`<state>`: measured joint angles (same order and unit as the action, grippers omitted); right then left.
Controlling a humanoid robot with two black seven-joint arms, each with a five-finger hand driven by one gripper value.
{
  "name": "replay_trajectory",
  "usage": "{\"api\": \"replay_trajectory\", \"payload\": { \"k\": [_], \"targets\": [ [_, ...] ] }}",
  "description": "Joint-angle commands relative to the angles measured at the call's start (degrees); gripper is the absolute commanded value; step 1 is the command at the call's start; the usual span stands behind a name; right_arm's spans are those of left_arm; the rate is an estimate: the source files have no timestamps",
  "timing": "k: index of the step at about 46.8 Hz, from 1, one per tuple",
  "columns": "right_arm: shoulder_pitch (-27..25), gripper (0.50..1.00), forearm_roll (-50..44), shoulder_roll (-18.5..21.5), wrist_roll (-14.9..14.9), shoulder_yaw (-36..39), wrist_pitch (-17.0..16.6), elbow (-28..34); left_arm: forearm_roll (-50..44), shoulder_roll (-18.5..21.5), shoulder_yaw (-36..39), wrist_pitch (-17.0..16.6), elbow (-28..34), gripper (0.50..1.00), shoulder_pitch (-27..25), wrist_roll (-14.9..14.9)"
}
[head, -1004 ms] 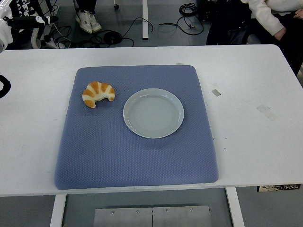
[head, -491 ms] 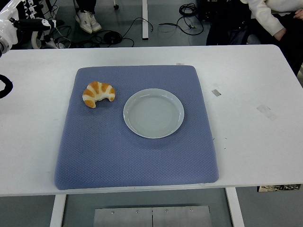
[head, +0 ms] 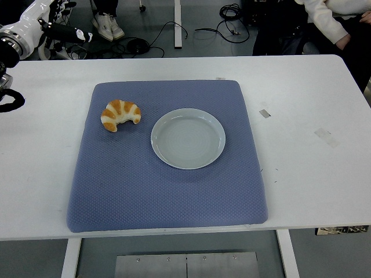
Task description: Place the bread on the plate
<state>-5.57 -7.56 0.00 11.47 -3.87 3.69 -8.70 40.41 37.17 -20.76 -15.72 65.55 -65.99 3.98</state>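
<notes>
The bread point(head: 120, 114) lies on the blue mat point(head: 168, 197) toward the desk's point(head: 301, 174) far-left corner, just beside the empty plate point(head: 188, 138). The left hand point(head: 65, 30) hovers at that corner, fingers apparently spread, holding nothing. Best to descend over the bread's middle and grip gently.

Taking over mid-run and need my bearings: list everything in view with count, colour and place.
bread: 1, golden-brown and white croissant, on the mat left of the plate, not touching it
plate: 1, pale grey-white, empty, mat centre
mat: 1, blue-grey, on the table
table: 1, white
tape bits: 2, pale, table right of mat
cables: several, black, floor beyond
people: 2, one with white sleeve, top right, one with white shoes, top left
left arm: 1, white and black, top-left corner
</notes>
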Motion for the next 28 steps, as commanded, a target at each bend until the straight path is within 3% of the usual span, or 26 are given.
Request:
{"api": "replay_trajectory", "payload": {
  "k": [1,11,20,28],
  "targets": [
    [-0.1,1.0,0.0,0.0,0.0,0.0,0.0,0.0,1.8,-1.4,0.7,-2.9,0.0,0.98,0.0,0.9],
    [-0.1,1.0,0.0,0.0,0.0,0.0,0.0,0.0,8.8,-5.5,10.7,-17.6,2.1,0.98,0.0,2.3],
    [-0.1,1.0,0.0,0.0,0.0,0.0,0.0,0.0,9.0,-4.6,12.1,-17.9,8.4,0.98,-0.5,8.2],
    [0.0,1.0,0.0,0.0,0.0,0.0,0.0,0.0,8.9,-1.8,12.2,-15.8,12.1,0.98,-0.5,10.8]
  ]
}}
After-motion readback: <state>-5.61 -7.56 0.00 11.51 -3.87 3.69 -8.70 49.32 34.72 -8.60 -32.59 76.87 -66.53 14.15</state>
